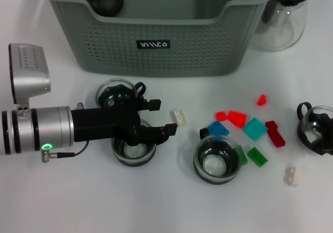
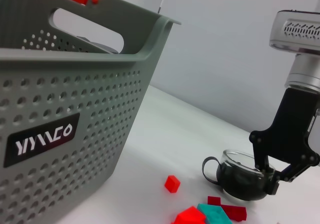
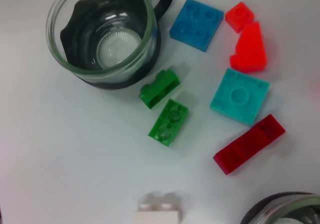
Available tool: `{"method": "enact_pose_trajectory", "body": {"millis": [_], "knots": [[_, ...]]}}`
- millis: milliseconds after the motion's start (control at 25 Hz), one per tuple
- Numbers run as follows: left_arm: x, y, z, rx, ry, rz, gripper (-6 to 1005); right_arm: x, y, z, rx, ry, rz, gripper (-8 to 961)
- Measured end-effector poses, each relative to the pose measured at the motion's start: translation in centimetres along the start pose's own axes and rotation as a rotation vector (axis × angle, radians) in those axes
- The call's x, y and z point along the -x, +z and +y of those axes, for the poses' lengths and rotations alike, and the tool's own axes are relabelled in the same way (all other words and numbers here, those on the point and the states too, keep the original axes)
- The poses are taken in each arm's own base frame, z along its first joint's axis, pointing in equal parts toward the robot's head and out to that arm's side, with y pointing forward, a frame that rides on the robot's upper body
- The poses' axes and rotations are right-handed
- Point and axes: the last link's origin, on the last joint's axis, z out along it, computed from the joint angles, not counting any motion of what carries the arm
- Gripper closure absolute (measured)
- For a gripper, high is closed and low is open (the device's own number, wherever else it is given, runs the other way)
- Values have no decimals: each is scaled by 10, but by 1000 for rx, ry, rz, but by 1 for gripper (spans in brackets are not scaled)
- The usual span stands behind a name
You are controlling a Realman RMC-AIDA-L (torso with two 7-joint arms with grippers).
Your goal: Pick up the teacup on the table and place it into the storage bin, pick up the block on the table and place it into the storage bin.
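Left gripper (image 1: 167, 119) sits low over the table (image 1: 62, 202), with its 2 black fingers spread apart and nothing between them. It reaches across a teacup (image 1: 134, 149), a clear glass one with a dark band, and a second cup (image 1: 115, 93) stands just behind the arm. The storage bin (image 1: 156, 40) is at the back of the table, and something dark already lies inside it. More cups wait too: one in the middle (image 1: 217, 163) and one at the right edge (image 1: 315, 129).

My guess is that the left arm is holding still while the right gripper takes the teacup at the right edge. To do this well, the fingers should stay on both sides of the glass rim and squeeze gently so the cup does not slip or tip. It should lift straight up before going over the bin's rim.

Coloured blocks (image 1: 255, 129) lie in a small pile near the middle cup. From the left wrist view, the right gripper (image 2: 272, 176) is gripping the far cup (image 2: 240, 176).
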Motion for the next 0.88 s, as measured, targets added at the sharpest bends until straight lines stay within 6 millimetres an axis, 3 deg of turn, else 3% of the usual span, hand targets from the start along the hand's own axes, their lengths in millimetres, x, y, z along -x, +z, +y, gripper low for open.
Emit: {"method": "enact_pose_trajectory", "body": {"millis": [480, 880], "knots": [[-2, 1, 0, 2, 4, 1, 174, 5, -13, -3, -20, -6, -44, 892], [-2, -1, -2, -8, 3, 6, 174, 27, -45, 4, 75, -69, -312, 891]]}}
